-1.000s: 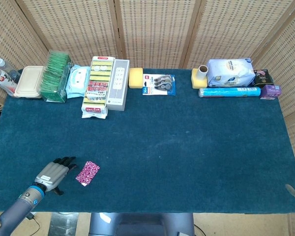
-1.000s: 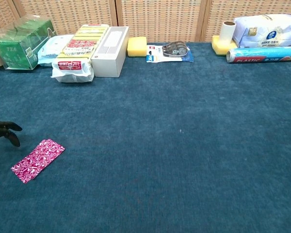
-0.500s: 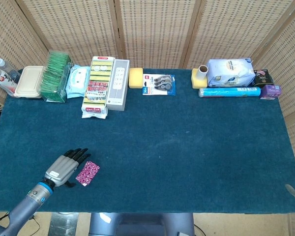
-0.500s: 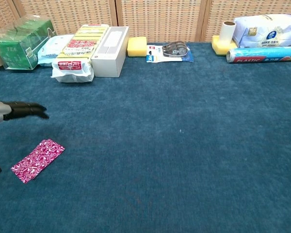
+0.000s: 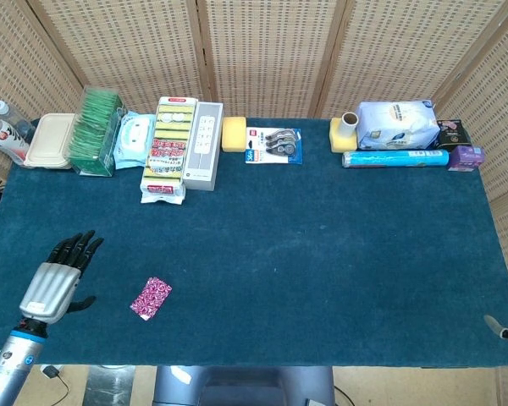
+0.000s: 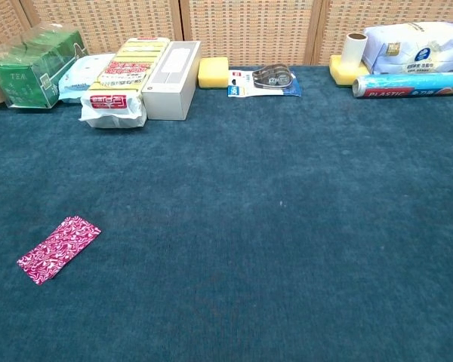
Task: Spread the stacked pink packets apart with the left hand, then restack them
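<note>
The pink patterned packets lie as one flat stack near the table's front left; in the chest view the packets look like a single slanted strip. My left hand hovers well to the left of them, fingers stretched out and apart, holding nothing and not touching them. The chest view does not show this hand. Only a small grey tip of my right hand pokes in at the front right table edge; its fingers are hidden.
Along the back edge stand a green tea box, a wipes pack, sponge packs, a white box, a yellow sponge, tape, a blue roll and a white bag.
My left hand has drawn back to the left, away from the packets, and has left the chest view. The packets have not moved.
</note>
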